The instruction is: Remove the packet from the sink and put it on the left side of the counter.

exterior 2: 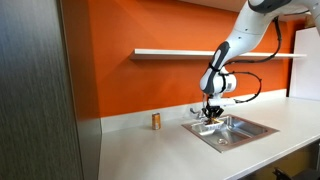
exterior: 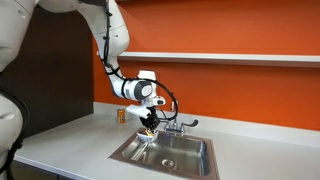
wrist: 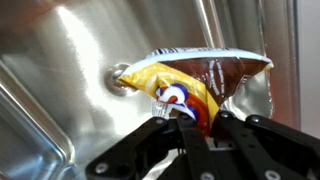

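The packet (wrist: 205, 80) is crinkly, with silver edges and orange, yellow and dark brown print. In the wrist view it hangs from my gripper (wrist: 197, 122), whose black fingers are shut on its lower edge, with the steel sink (wrist: 70, 60) floor and drain behind it. In both exterior views my gripper (exterior: 149, 124) (exterior 2: 210, 115) holds the packet (exterior: 148, 129) just above the sink (exterior: 190, 152) (exterior 2: 240, 132), near its side closest to the can. The light-grey counter (exterior: 70, 140) (exterior 2: 150, 150) surrounds the sink.
A small upright orange-gold can (exterior: 122, 116) (exterior 2: 156, 121) stands on the counter by the backsplash. The chrome faucet (exterior: 176, 124) (exterior 2: 225, 118) rises behind the sink. A white shelf (exterior 2: 170, 53) runs along the orange wall above. A dark cabinet (exterior 2: 40, 90) stands at the counter's end.
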You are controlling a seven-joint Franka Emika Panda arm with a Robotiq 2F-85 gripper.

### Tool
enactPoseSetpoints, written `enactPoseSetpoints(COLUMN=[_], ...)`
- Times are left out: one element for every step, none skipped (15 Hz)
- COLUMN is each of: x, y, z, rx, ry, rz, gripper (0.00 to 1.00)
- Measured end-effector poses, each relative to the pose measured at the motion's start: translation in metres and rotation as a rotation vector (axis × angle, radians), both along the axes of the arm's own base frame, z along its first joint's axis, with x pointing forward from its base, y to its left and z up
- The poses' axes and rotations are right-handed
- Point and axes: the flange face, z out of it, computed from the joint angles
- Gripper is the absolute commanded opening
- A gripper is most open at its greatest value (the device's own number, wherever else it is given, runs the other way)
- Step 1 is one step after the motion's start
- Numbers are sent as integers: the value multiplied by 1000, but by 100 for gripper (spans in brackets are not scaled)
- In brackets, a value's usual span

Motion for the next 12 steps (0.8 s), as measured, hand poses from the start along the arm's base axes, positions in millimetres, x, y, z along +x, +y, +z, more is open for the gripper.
enactPoseSetpoints(x=[-5, -11, -17, -24, -30, -37, -44, -50, -56, -61, -66, -71], y=[4, 8, 13, 17, 23, 29, 38, 49, 61, 75, 90, 107], z=[8, 15, 22, 30, 36, 42, 49, 55, 60, 65, 69, 72], rx=[-2, -4, -6, -8, -10, -8, -4, 2, 8, 13, 18, 21], ry=[-6, -12, -17, -21, -23, -21, -13, -3, 8, 22, 37, 53], rz=[9, 18, 29, 41, 55, 70, 88, 108, 130, 159, 192, 229], gripper=[4, 4, 4, 4, 4, 4, 4, 4, 4, 4, 4, 4])
